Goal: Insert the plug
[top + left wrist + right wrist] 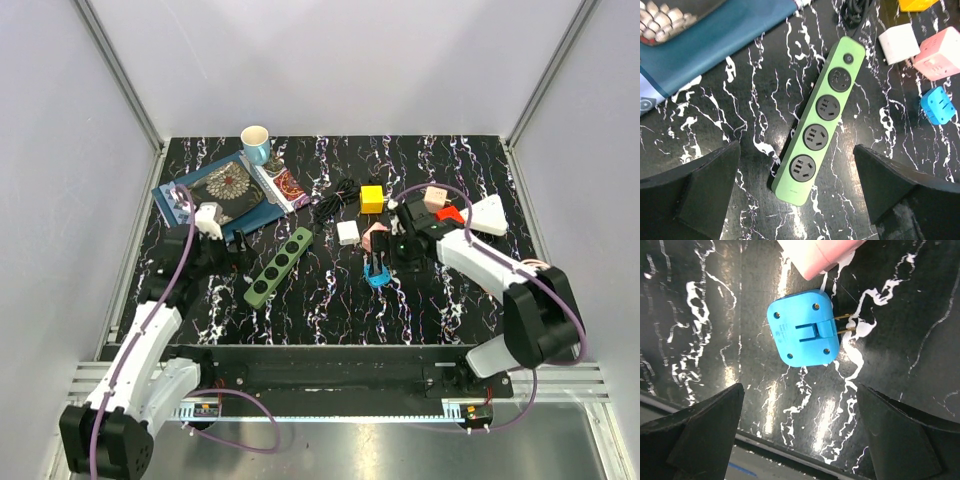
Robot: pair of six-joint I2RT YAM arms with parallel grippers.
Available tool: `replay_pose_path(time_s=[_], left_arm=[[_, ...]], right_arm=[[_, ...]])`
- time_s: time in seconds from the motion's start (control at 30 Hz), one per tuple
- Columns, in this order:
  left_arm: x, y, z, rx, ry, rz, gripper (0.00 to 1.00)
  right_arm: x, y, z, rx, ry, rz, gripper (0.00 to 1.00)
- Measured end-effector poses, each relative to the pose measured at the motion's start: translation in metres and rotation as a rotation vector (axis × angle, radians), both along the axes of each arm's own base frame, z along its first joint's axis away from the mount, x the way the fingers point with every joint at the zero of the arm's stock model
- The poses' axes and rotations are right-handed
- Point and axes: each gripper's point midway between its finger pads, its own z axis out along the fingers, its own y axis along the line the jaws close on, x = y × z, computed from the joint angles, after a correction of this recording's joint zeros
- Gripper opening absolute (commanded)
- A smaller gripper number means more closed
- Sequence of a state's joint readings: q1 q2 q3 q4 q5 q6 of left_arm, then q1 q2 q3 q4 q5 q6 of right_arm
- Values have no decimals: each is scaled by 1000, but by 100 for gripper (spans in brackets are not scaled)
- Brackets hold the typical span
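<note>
— Where is your left gripper (796, 167)?
— Over the near end of the green power strip (820, 122), fingers apart, holding nothing.
— And the plug?
— Your blue plug (802, 335) lies flat, right of the strip, prongs showing. Your right gripper (800, 390) hangs above it, spread wide. A pink adapter (820, 252) sits just beyond.

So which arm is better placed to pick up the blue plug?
Right: the right gripper, open, hangs directly over the blue plug; the left gripper, also open, is over the green power strip.
</note>
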State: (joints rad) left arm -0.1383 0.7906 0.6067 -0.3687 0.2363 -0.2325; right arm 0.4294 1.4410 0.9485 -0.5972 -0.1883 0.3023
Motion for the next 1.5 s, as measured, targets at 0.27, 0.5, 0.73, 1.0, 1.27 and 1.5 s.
replay_pose_path(time_s=[0.27,0.5,0.73,1.0,1.27,1.5], left_arm=[[0,-13,-37,33,190,-46,99],[-2,-31,-48,117,228,-122,99],[1,-33,-56,193,237,-136,99],[1,-42,-69,250,279,-177,99],[4,-62,-78,285,314,-234,99],[9,-66,-99,379,372,-224,99]], right_arm=[[8,9,-39,-102,7,45,100],[10,23,-56,-131,2,99,94],[13,30,-58,-154,-10,114,84],[14,30,-60,-180,-15,107,70],[12,29,-61,-189,-9,95,40],[1,22,-57,-192,-2,95,26]])
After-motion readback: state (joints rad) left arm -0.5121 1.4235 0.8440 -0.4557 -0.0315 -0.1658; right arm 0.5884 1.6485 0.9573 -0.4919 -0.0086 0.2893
